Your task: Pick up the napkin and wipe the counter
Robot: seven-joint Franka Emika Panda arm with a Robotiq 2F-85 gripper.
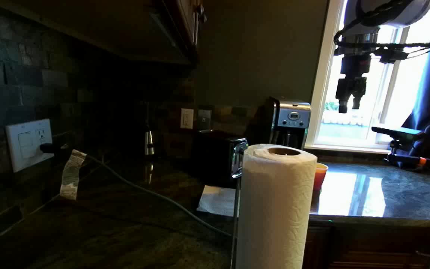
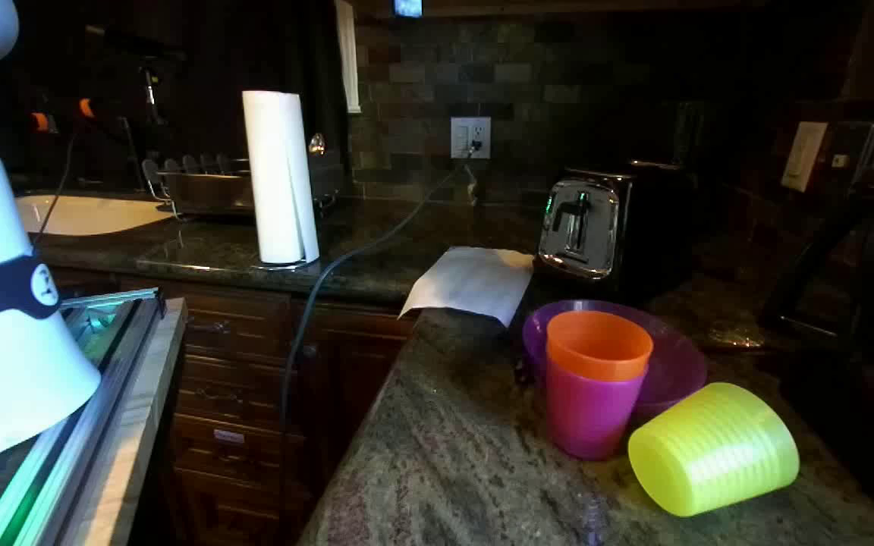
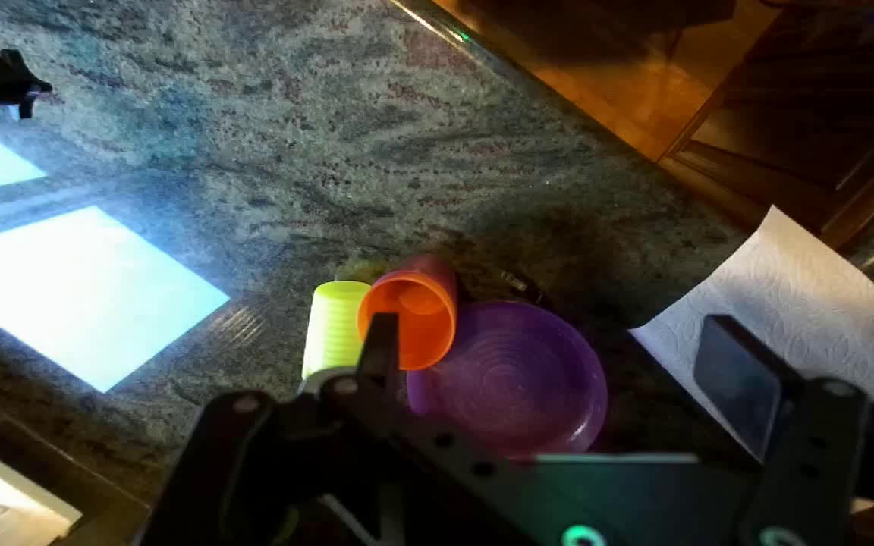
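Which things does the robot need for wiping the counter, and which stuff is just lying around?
For the job:
the napkin, next to the toaster
the counter
the end effector, open and holding nothing

Just lying around:
the purple dish
the orange cup, nested in the pink cup
the yellow cup, on its side
the toaster
the paper towel roll
the coffee maker

Arm (image 2: 4, 364), one, white, dark-banded: its lower part is standing at the edge of an exterior view. Wrist (image 1: 360, 39), one, shadowed: is hanging vertically. Fingers (image 1: 343, 107), two, dark: are pointing downward, standing well apart; in the wrist view they are showing along the bottom, parted wide.
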